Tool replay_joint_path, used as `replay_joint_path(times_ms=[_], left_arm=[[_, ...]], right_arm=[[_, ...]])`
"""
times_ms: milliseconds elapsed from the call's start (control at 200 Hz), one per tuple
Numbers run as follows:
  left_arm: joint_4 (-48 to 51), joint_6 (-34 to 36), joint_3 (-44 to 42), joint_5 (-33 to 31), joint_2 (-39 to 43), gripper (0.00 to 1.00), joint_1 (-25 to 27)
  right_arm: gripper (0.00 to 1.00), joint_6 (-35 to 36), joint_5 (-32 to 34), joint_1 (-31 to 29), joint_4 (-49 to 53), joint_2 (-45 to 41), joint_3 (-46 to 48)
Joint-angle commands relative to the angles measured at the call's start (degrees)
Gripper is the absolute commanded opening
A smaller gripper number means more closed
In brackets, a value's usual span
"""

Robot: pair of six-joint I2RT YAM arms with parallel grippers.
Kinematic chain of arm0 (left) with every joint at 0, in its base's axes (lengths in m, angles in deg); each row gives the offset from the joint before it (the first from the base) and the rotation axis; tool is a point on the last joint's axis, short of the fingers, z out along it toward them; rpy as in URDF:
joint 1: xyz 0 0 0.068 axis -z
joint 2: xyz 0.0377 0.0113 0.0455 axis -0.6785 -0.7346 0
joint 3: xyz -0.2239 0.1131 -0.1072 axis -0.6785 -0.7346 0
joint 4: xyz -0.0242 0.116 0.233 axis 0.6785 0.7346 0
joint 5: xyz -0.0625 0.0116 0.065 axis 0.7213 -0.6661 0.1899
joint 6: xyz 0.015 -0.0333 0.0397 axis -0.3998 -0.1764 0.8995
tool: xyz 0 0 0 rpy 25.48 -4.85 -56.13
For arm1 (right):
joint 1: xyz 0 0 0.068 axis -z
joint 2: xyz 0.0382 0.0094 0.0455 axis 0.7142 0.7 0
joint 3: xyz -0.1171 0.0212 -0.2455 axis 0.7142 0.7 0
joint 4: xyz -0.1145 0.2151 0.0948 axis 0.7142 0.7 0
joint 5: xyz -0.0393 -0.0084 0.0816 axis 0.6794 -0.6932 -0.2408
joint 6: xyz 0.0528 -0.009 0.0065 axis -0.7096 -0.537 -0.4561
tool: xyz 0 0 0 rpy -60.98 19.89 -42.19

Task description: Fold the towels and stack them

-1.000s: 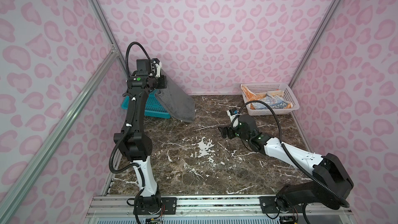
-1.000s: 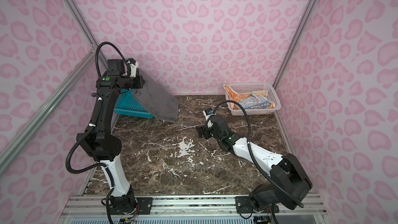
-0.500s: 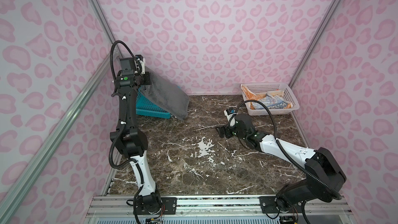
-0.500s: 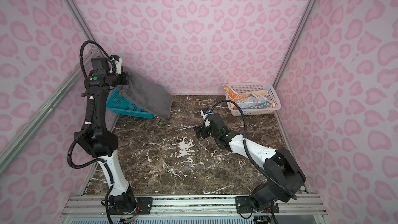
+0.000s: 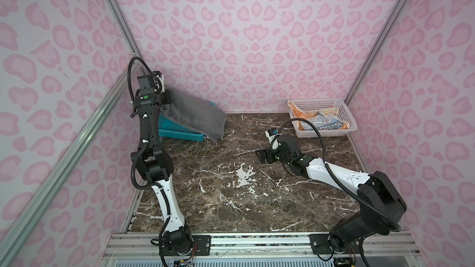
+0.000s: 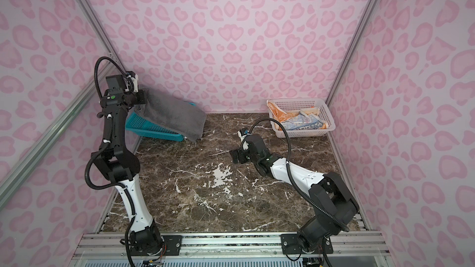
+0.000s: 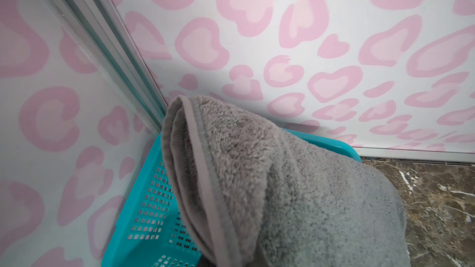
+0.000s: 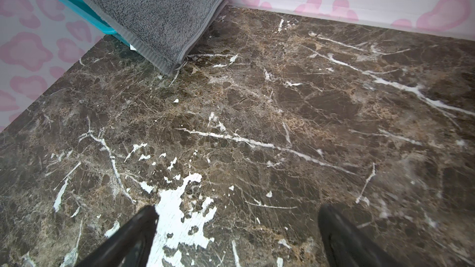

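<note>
A folded dark grey towel (image 5: 198,118) (image 6: 177,118) hangs from my left gripper (image 5: 167,98) (image 6: 142,98), which is shut on its upper edge high in the back left corner. The cloth slopes down over a teal basket (image 5: 177,130) (image 6: 154,130) and its low corner reaches the marble. In the left wrist view the grey towel (image 7: 295,188) covers the jaws. An orange towel (image 5: 295,114) and a multicolour towel (image 5: 326,124) lie crumpled in the white basket (image 5: 344,114). My right gripper (image 5: 262,155) (image 8: 236,214) is open, low over the marble, holding nothing.
The teal basket (image 7: 144,201) sits tilted against the back left corner walls. The white basket (image 6: 326,114) stands at the back right against the wall. Pink patterned walls close in three sides of the brown marble table (image 5: 231,196).
My left arm has swung left and back towards the corner, carrying the grey towel over the teal basket. The right gripper has shifted only slightly and stays open.
</note>
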Motion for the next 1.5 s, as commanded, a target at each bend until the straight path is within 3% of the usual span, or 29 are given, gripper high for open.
replay_joint_path(times_ms=[0, 770, 1500], left_arm=[[-5.3, 1.11, 1.27, -2.37, -1.59, 0.03, -0.84], [-8.15, 7.05, 1.38, -10.19, -8.39, 0.03, -2.53], [-10.4, 8.73, 1.35, -14.45, -9.19, 0.03, -2.53]], right_arm=[[0.99, -0.59, -0.77, -0.02, -0.87, 1.01, -0.83], [0.99, -0.9, -4.69, 0.02, -0.44, 7.19, -6.24], [0.99, -1.81, -5.44, -0.01, -0.85, 8.45, -6.67]])
